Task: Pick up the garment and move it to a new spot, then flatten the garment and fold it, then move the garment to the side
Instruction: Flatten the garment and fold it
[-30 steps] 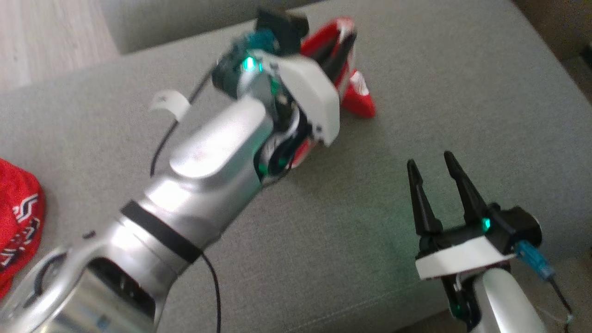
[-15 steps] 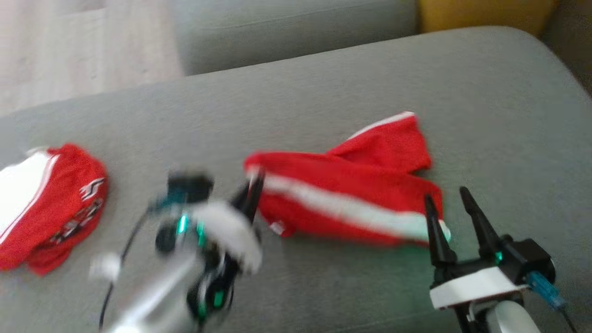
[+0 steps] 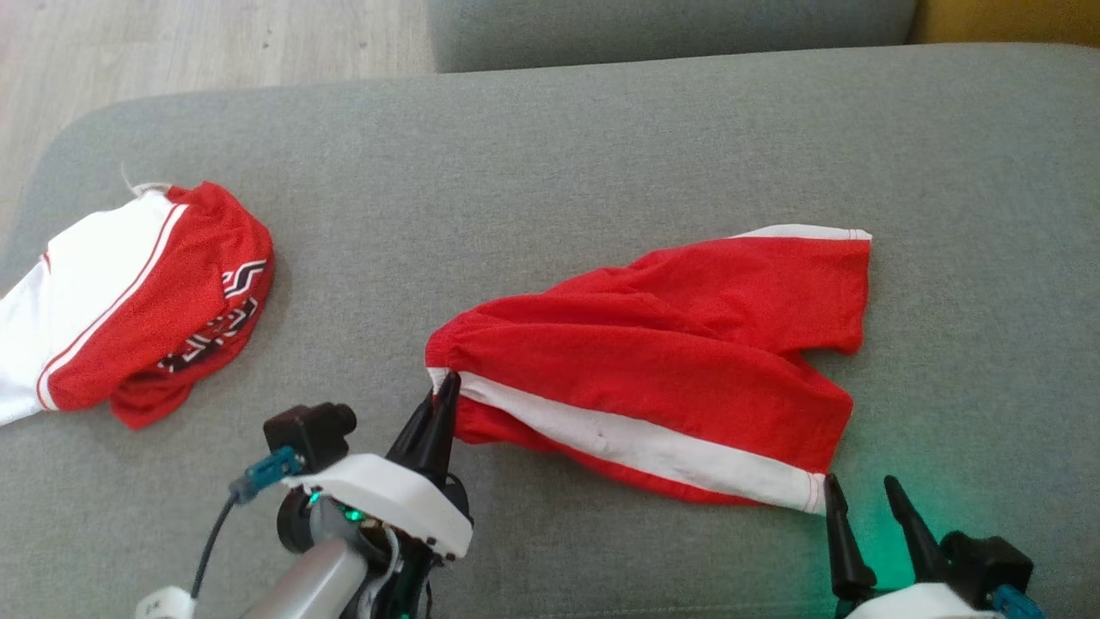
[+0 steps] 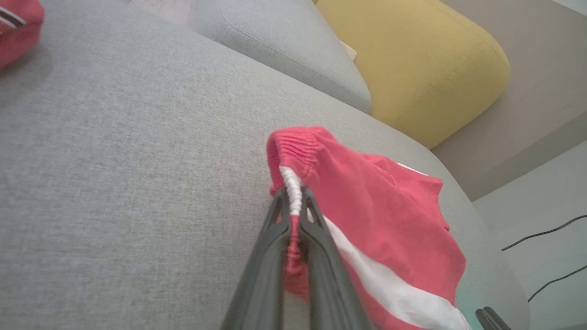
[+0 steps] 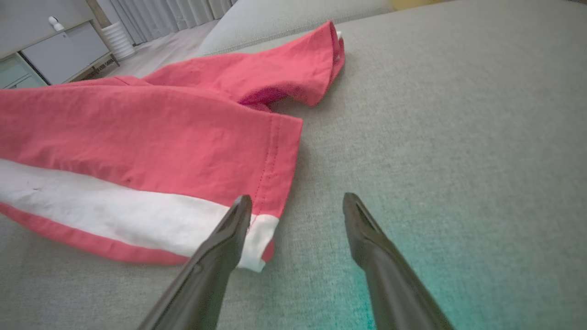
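The garment [image 3: 687, 344], red shorts with a white side stripe, lies spread across the grey sofa seat [image 3: 550, 155]. My left gripper [image 3: 447, 383] is shut on the waistband's near corner, and in the left wrist view the gathered elastic of the garment [image 4: 367, 201] sits pinched between the dark fingers [image 4: 270, 256] of that left gripper [image 4: 293, 195]. My right gripper [image 3: 859, 486] stands open at the lower right, just beside the hem corner of the leg. In the right wrist view the garment [image 5: 160, 128] reaches the left fingertip of the right gripper [image 5: 298, 201], with bare cushion between the fingers.
A second red and white garment [image 3: 137, 301] lies crumpled at the seat's left end. A further grey cushion [image 3: 670, 26] and a yellow cushion [image 4: 412, 59] lie beyond the seat. Wooden floor [image 3: 172, 43] shows past the far left edge.
The camera has shifted. My left arm pulled back toward me, dragging the shorts by the waistband until they lie spread out. The right gripper now sits by the leg hem.
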{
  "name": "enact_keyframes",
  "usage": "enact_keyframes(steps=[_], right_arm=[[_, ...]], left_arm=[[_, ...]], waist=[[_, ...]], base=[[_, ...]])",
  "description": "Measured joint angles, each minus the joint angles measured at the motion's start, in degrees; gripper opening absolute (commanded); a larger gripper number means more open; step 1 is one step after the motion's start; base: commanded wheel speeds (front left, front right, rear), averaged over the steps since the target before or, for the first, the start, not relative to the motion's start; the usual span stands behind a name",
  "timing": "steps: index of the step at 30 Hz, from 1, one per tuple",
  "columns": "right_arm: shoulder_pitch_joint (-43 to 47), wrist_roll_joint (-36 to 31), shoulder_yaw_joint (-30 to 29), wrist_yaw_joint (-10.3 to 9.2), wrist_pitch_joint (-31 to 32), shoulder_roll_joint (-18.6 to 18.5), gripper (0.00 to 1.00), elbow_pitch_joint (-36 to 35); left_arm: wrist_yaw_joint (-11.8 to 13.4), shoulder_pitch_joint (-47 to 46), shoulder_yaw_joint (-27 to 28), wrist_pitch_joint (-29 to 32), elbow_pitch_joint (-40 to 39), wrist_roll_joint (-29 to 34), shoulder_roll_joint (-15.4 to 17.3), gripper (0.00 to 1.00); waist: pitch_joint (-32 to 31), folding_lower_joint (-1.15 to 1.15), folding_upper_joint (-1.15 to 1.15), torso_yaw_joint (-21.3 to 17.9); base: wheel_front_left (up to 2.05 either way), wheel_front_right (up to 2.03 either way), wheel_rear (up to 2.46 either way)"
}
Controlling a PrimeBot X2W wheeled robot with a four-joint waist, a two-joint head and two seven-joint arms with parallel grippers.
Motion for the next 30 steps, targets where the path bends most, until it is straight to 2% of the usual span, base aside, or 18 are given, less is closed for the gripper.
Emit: enact_keyframes(steps=[4,10,12,13,14,15,16,19,21,26,29,30], right_arm=[[-0.48,3.37,1.13,0.00,0.00,0.00,1.00,3.04],[-2.44,7.47,6.17,0.00,0.00,0.02,1.00,8.86],[-3.18,8.03,7.27,0.00,0.00,-0.09,0.78,9.58],[-3.36,8.03,7.50,0.00,0.00,-0.10,0.73,9.77],[-3.51,8.03,7.82,0.00,0.00,-0.12,0.47,10.10],[-3.57,8.17,8.13,0.00,0.00,-0.15,0.03,10.54],[-3.57,8.71,8.48,0.00,0.00,-0.15,0.00,11.02],[-3.57,8.73,9.70,0.00,0.00,-1.09,0.00,10.90],[-3.55,7.93,8.32,0.00,0.00,-1.90,0.00,8.89],[-3.51,5.39,1.49,0.00,0.01,-2.34,0.00,-3.49],[-3.78,5.61,-1.91,0.00,0.00,-2.48,0.00,-11.95],[-5.52,6.66,-2.12,0.00,0.00,-3.53,0.00,-15.51]], left_arm=[[-1.22,1.63,1.93,0.00,-0.08,2.67,-1.46,0.00],[-2.72,1.95,2.18,0.00,1.18,4.90,-2.44,0.00],[-2.97,1.95,2.12,0.00,1.63,4.90,-2.63,0.00],[-2.98,1.96,2.14,0.00,1.78,4.99,-2.63,0.00],[-3.00,1.98,2.20,0.00,1.96,5.24,-2.63,0.00],[-3.33,2.01,2.23,0.00,2.12,5.24,-2.64,0.00],[-3.41,2.09,2.26,0.00,2.25,5.24,-2.67,0.00],[-3.48,2.75,2.59,0.00,2.48,5.25,-2.69,0.00],[-3.83,3.67,3.05,0.00,2.46,5.35,-2.63,0.00],[-5.41,4.69,4.47,0.01,-0.12,6.32,-1.70,0.00],[-8.13,3.50,5.53,0.54,-3.58,5.17,-0.66,0.00],[-10.20,0.70,6.20,1.92,-5.86,3.67,-0.27,0.00]], waist=[[0.30,0.00,0.00,-0.35],[-0.49,0.00,0.00,-0.11],[-0.92,0.00,0.00,0.08],[-1.16,0.00,0.00,0.12],[-1.41,0.00,0.00,0.13],[-1.68,0.00,0.00,0.13],[-1.95,0.00,0.00,0.12],[-2.85,0.00,0.00,0.01],[-3.50,0.00,0.00,-0.17],[-4.67,-0.01,0.00,-1.48],[-4.70,-0.01,0.00,-2.60],[-4.07,-0.01,0.00,-3.16]], base=[[0.00,0.00,0.00],[0.00,0.00,0.00],[0.00,0.00,0.00],[0.00,0.00,0.00],[0.00,0.00,0.00],[0.00,0.00,0.00],[0.00,0.00,0.00],[0.00,0.00,0.00],[0.00,0.00,0.00],[0.00,0.00,0.00],[0.00,0.00,0.00],[0.00,0.00,0.00]])
